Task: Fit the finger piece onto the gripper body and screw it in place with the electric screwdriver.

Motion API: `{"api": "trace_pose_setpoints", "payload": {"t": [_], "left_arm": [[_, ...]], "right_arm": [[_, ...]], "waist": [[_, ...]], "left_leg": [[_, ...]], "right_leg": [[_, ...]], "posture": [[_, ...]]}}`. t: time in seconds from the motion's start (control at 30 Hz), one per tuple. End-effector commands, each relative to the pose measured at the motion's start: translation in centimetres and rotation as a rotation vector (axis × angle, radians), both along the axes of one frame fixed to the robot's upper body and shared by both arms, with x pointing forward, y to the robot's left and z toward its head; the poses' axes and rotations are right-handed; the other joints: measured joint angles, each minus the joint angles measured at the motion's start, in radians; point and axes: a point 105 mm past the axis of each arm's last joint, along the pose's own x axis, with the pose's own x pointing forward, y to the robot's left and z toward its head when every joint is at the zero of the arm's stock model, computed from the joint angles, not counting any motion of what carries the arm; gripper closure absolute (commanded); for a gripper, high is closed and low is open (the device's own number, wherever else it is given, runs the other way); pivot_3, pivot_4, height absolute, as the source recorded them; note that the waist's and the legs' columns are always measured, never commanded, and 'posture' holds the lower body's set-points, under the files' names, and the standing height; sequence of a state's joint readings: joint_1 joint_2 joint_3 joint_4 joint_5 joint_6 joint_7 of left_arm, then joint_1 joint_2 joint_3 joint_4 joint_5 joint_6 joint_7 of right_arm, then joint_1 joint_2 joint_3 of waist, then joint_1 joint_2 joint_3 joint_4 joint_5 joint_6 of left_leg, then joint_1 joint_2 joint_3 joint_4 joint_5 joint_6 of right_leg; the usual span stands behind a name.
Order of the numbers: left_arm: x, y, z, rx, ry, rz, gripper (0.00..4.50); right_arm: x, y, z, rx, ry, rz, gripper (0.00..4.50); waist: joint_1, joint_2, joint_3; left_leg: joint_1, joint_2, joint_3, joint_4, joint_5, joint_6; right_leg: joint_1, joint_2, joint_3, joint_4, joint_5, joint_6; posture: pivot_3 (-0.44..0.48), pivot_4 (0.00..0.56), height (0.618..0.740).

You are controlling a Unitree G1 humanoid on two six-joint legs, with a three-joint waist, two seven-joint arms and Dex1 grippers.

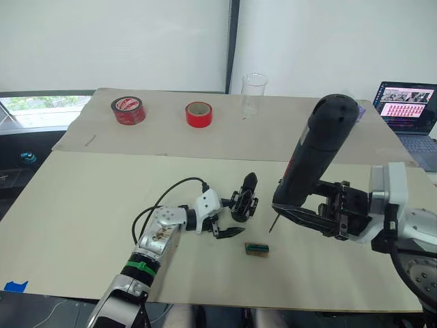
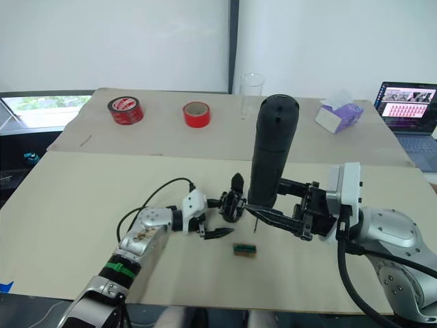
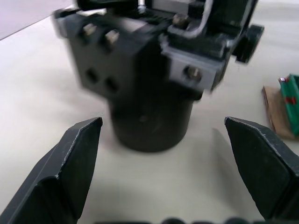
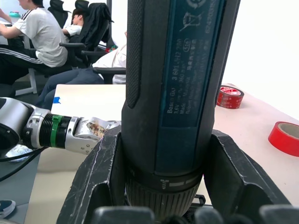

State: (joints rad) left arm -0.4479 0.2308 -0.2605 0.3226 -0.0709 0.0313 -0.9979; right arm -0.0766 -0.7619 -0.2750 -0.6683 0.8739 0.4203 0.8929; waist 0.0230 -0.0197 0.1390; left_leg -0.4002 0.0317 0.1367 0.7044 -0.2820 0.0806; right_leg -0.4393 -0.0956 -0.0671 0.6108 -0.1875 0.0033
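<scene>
Clamped in the right pincer (image 2: 287, 217), the electric screwdriver (image 2: 272, 152) is held upright above the middle of the table (image 1: 82, 205), bit down beside the gripper body (image 1: 244, 202), apparently so a screw can be driven from above. Fingers apart, the left pincer (image 1: 222, 222) is set low around that body's base, probably to steady it. Nearer the front edge, a small green-brown block (image 1: 257, 249) lies apart; the finger piece cannot be told from the body.
</scene>
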Motion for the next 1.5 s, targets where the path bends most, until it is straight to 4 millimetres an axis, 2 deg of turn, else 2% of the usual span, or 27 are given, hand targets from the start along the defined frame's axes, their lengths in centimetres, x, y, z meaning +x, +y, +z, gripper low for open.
{"api": "trace_pose_setpoints", "payload": {"t": [0.03,0.17,0.47,0.57,0.67,1.17,1.27,1.5], "left_arm": [[0.2,-0.9,0.3,0.011,-0.018,0.021,0.08],[0.6,-1.2,0.0,0.019,-0.015,0.049,0.08],[0.9,-0.4,-0.5,0.032,0.003,0.075,0.08],[0.8,-0.5,-0.7,0.038,0.005,0.072,0.85],[0.7,-0.5,-0.9,0.048,0.004,0.066,2.22],[0.3,-0.4,-1.4,0.077,-0.010,0.017,2.21],[0.3,-0.3,-1.6,0.081,0.001,0.017,2.21],[0.0,-0.2,-1.9,0.095,0.035,0.013,2.21]], "right_arm": [[-0.2,0.2,1.2,0.011,-0.065,0.012,2.57],[-0.2,0.3,1.3,0.009,-0.069,0.014,2.57],[-0.2,0.2,1.4,0.007,-0.077,0.005,2.57],[-0.2,0.2,1.5,0.007,-0.080,0.004,2.57],[-0.3,0.2,1.9,0.008,-0.091,0.009,2.57],[0.4,2.9,7.4,0.124,-0.126,0.115,2.57],[0.5,3.7,7.8,0.133,-0.123,0.135,2.57],[1.4,5.4,7.3,0.134,-0.116,0.159,2.57]], "waist": [[0.000,0.000,0.000],[0.004,0.000,0.000],[0.004,0.000,0.000],[0.004,0.000,0.000],[0.004,0.000,0.000],[-0.002,0.000,0.000],[-0.004,0.001,0.000],[-0.007,0.001,0.000]], "left_leg": [[0.000,0.000,0.000,0.000,0.000,0.000],[0.000,0.000,0.000,0.000,0.000,0.000],[0.001,0.000,0.000,0.000,0.000,0.000],[0.001,0.000,0.000,0.000,0.000,0.000],[0.001,0.000,0.000,0.000,0.000,0.000],[0.001,0.000,0.000,0.000,0.000,0.000],[0.001,0.000,0.000,0.000,0.000,0.000],[0.001,0.000,0.000,0.000,0.000,0.000]], "right_leg": [[0.000,0.000,0.000,0.000,0.000,0.000],[0.000,0.000,0.000,0.000,0.000,0.000],[0.000,0.000,0.000,0.000,0.000,0.000],[0.000,0.000,0.000,0.000,0.000,0.000],[0.000,0.000,0.000,0.000,0.000,0.000],[0.000,-0.003,-0.001,0.000,0.000,-0.001],[0.000,-0.003,-0.001,0.000,0.000,-0.001],[0.000,-0.003,-0.001,0.000,0.000,-0.001]], "posture": [[0.000,0.150,0.740],[0.000,0.150,0.740],[0.000,0.150,0.740],[0.000,0.150,0.740],[0.000,0.150,0.740],[0.000,0.150,0.740],[0.000,0.150,0.740],[0.000,0.150,0.740]]}}
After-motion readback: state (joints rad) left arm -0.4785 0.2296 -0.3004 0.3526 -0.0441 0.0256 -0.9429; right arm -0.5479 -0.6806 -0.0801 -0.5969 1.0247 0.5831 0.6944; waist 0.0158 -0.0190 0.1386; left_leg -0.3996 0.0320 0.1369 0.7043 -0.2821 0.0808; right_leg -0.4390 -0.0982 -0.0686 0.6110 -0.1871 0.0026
